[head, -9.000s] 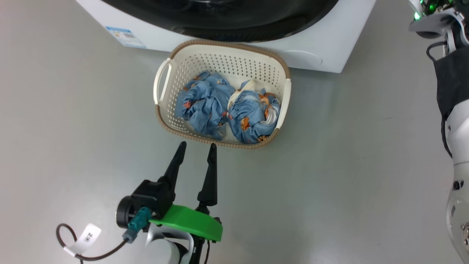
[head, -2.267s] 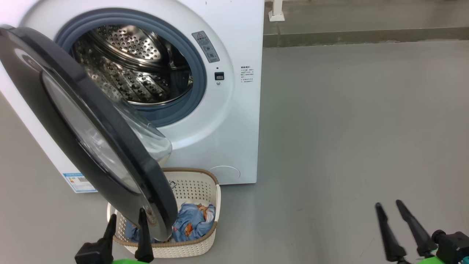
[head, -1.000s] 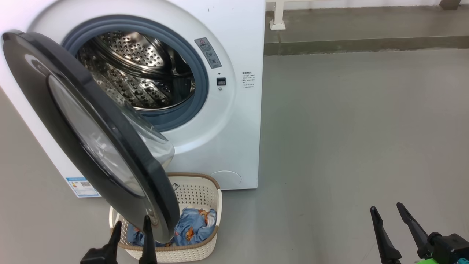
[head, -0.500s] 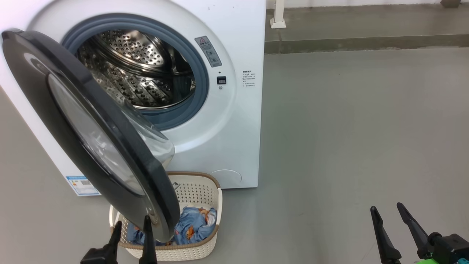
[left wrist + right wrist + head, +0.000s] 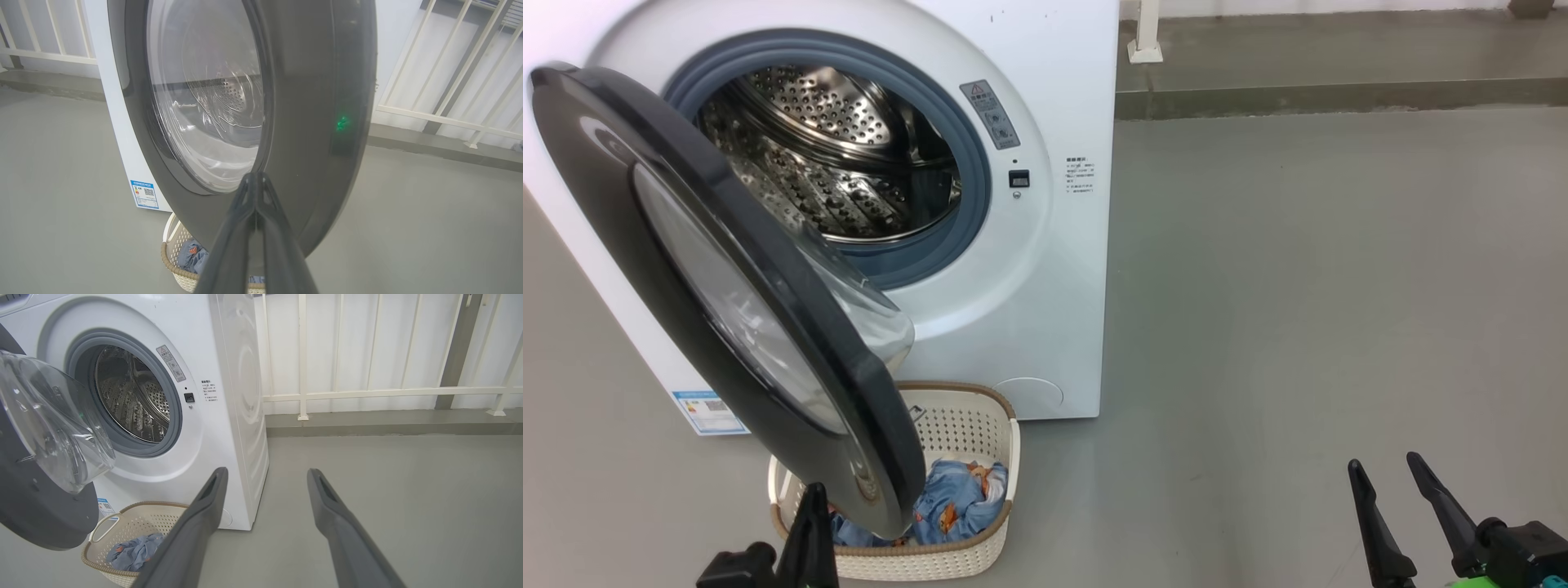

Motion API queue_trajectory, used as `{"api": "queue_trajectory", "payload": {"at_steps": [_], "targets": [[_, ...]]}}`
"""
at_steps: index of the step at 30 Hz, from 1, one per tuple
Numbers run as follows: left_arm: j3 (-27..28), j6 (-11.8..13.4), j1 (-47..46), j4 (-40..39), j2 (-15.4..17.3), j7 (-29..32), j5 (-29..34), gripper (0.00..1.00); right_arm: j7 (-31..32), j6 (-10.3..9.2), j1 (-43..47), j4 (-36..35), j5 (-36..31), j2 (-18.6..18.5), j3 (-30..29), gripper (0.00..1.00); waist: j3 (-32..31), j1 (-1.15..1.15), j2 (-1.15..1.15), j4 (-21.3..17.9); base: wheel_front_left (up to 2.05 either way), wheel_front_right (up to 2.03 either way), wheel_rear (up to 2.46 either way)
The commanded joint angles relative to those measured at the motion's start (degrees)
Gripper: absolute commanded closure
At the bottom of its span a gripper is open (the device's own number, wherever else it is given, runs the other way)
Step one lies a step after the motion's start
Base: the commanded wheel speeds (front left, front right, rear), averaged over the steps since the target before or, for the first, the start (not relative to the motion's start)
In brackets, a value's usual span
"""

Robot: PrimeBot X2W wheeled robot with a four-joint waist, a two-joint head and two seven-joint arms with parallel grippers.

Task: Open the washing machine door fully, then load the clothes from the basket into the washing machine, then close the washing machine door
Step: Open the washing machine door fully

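The left arm comes up from the bottom edge of the head view. The left gripper (image 5: 814,510) sits low in front of the washing machine door (image 5: 731,298). The door stands partly swung out from the washing machine (image 5: 1045,269), over the basket (image 5: 1011,457) of clothes (image 5: 956,502) on the floor (image 5: 1258,327). Its fingers (image 5: 237,228) are pressed together, tips at the door's black ring; contact cannot be told. The right gripper (image 5: 1383,464) hovers well to the right, fingers spread and holding nothing.

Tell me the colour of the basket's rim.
The basket's rim is brown, clearest in the right wrist view.
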Motion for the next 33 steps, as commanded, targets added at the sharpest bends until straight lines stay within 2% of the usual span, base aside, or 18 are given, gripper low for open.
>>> {"api": "queue_trajectory", "payload": {"at_steps": [1,7,16,25,33], "targets": [[2.16,-0.23,-0.91,-1.87,0.54,-0.37,-0.41,1.00,-0.69,0.10,-1.65,-1.17,-1.02,-0.69,1.05,0.00,0.03,0.00,0.00,0.01,0.00,0.00,0.00],[2.85,-0.20,-1.02,-2.59,0.54,-0.37,-0.22,1.00,-0.69,0.10,-1.86,-0.78,-1.01,-0.38,0.93,0.00,0.07,0.00,0.00,0.00,0.00,0.00,0.00],[6.24,-0.75,-2.61,-7.98,0.54,-0.37,1.95,1.00,-0.69,0.10,-2.24,-0.46,-1.26,0.08,0.90,0.00,-0.01,0.00,0.00,-0.15,0.00,0.00,0.00],[8.40,-2.59,-7.81,-12.31,0.54,-0.37,4.44,1.00,-0.69,0.10,-2.78,-0.13,-1.53,0.17,1.17,0.00,0.06,0.00,0.00,-0.53,0.00,0.00,0.00],[8.01,-2.90,-12.75,-16.57,0.54,-0.37,5.59,1.00,-0.69,0.10,-3.08,0.00,-1.63,0.20,1.19,0.00,0.11,0.00,0.00,-1.20,0.00,0.00,0.00]]}}
